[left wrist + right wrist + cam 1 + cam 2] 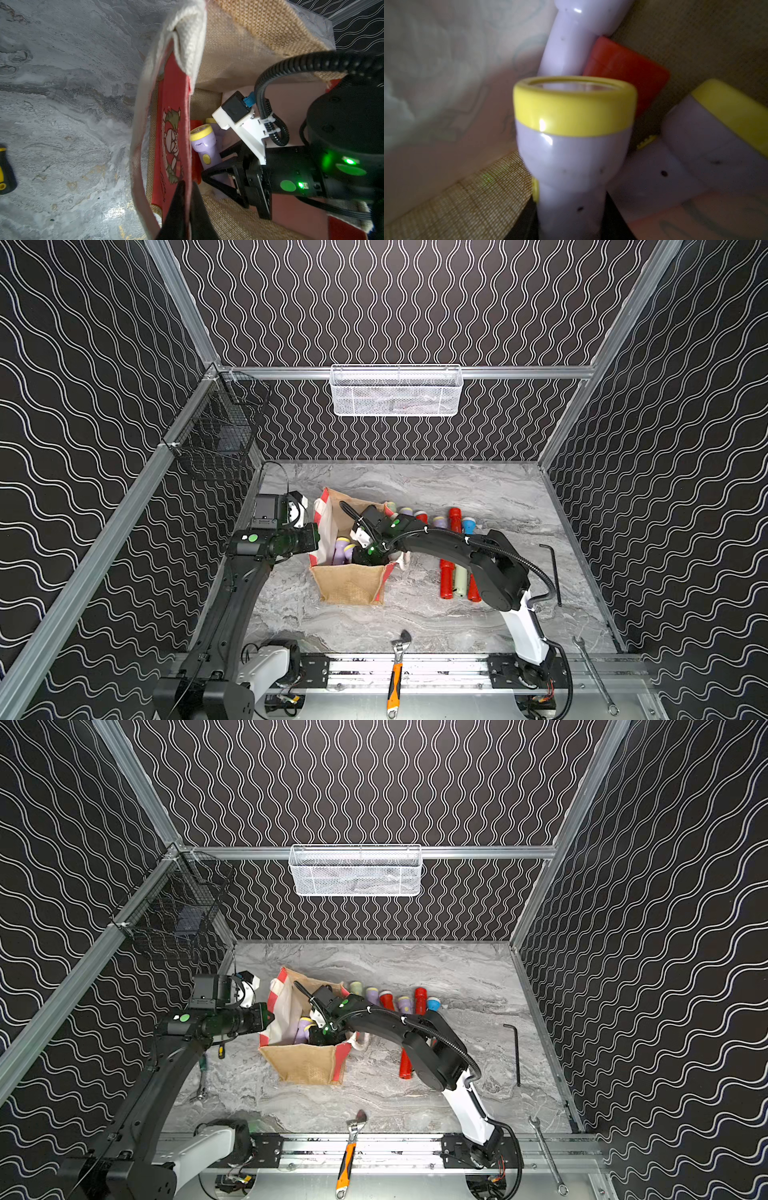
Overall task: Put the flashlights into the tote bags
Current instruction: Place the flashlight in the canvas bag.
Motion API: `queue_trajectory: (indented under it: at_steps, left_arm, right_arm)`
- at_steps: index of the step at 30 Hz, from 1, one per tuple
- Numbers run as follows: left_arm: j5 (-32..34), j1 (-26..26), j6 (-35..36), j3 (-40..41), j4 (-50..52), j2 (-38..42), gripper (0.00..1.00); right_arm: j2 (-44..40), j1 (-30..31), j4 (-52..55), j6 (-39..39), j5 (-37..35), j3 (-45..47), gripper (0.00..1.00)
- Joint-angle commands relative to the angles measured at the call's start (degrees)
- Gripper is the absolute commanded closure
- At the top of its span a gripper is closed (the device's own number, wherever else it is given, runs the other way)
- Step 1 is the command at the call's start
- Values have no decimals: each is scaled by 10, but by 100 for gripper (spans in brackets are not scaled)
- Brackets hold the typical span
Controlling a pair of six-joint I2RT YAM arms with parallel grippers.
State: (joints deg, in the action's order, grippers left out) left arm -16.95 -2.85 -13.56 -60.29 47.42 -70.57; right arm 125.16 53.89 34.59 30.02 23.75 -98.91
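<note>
Lilac flashlight [572, 145] clamped in your right gripper [571, 220] (down inside the tote bag [349, 587]); your left gripper [188, 187] pinches the bag's red side panel [176, 99].

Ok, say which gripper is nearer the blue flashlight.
Right. The right gripper is inside the tote bag, with the blue flashlight beyond the bag's right side; the left gripper grips its left side, farther off.
</note>
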Motion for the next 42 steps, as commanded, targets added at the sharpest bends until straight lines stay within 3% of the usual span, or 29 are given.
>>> queue_trajectory:
  at_steps: [1, 11, 20, 27, 42]
  left_arm:
    - [-2, 0, -3, 2, -18, 1, 91]
    - [10, 0, -1, 3, -17, -3, 90]
    - [14, 0, -1, 3, -15, -2, 89]
    - [14, 0, -4, 3, -14, 3, 89]
    - [43, 0, -5, 0, -5, 4, 90]
  right_arm:
    - [15, -3, 11, 9, 13, 1, 76]
    - [31, -25, 3, 20, 39, 21, 71]
    - [14, -27, 13, 10, 23, 12, 51]
    - [-24, -30, 7, 5, 11, -5, 44]
    - [-102, -30, 18, -27, -2, -59, 37]
